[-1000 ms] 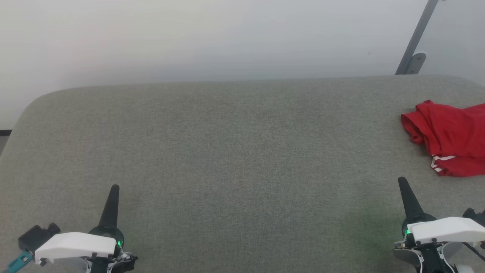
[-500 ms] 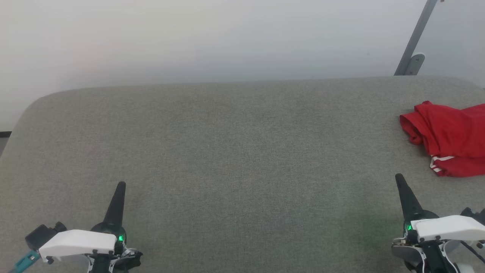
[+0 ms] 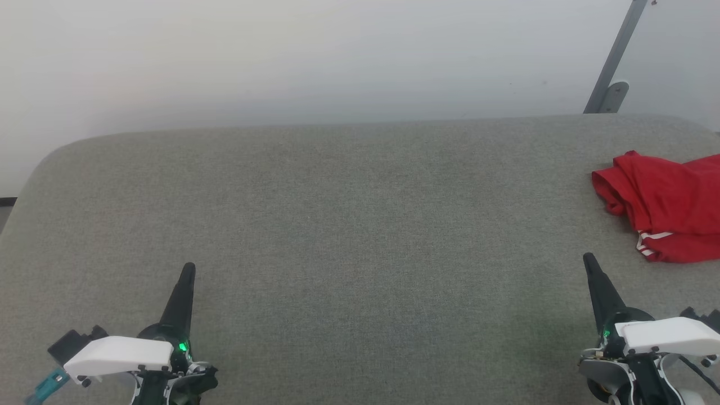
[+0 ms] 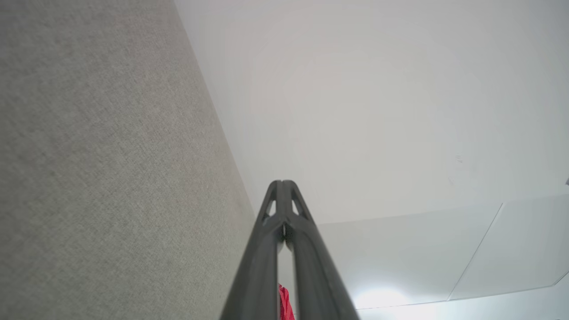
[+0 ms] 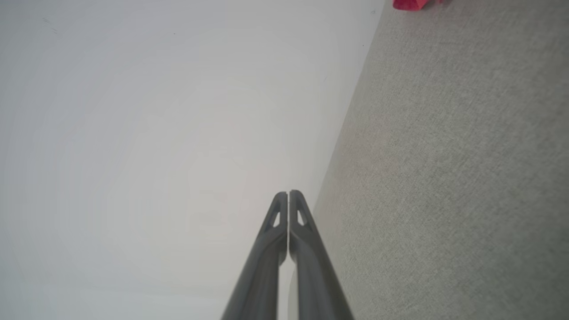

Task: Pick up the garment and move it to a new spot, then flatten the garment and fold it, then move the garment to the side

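The garment (image 3: 669, 205) is a crumpled red heap with a strip of red-white striped trim, lying at the far right of the grey padded table (image 3: 349, 225) and cut off by the picture's edge. A sliver of it (image 4: 284, 304) peeks between the left fingers, and its edge (image 5: 411, 3) shows at the top of the right wrist view. My left gripper (image 3: 189, 269) sits low at the near left, shut and empty. My right gripper (image 3: 589, 260) is at the near right, shut and empty, a short way in front of the garment and not touching it.
A pale wall (image 3: 315, 56) rises behind the table's rounded far edge. A grey metal bracket (image 3: 616, 67) leans against the wall at the back right. Broad bare grey fabric stretches between the two grippers.
Both gripper tips have crept a little up the picture; the left one also shifted slightly right. The garment lies as before, and the whole view has drifted slightly.
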Robot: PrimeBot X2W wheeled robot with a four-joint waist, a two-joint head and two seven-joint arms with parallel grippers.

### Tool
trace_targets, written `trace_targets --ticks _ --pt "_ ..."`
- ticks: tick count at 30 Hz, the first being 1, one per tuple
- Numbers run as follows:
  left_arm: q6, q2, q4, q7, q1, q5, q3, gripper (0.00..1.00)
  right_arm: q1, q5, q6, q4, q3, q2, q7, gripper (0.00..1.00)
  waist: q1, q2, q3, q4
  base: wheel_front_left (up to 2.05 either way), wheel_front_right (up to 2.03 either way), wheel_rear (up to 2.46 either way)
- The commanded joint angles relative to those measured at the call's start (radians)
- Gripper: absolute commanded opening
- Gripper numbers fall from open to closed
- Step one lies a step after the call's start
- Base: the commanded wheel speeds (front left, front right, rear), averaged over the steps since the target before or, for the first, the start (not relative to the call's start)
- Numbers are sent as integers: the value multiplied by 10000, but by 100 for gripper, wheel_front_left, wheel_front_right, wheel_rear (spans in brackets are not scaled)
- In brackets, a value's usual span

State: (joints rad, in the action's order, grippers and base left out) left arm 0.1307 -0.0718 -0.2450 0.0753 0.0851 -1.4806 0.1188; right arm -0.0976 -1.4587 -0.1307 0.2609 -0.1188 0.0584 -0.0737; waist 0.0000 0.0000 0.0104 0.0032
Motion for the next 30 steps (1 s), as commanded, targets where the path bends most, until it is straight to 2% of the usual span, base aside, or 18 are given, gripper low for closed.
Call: trace_targets --ticks 1,21,30 --pt "0 14 30 57 171 -145 -10 0 -137 -205 -3 -90 20 -26 -82 0 0 0 -4 -2 0 0 0" --pt "0 244 2 424 293 -1339 -49 0 -142 -1579 0 -190 52 -103 -437 0 0 0 -72 -31 0 0 0" --pt "0 236 1 425 294 -1335 -46 0 -139 -1559 -2 -183 52 -102 -440 0 0 0 -73 -32 0 0 0"
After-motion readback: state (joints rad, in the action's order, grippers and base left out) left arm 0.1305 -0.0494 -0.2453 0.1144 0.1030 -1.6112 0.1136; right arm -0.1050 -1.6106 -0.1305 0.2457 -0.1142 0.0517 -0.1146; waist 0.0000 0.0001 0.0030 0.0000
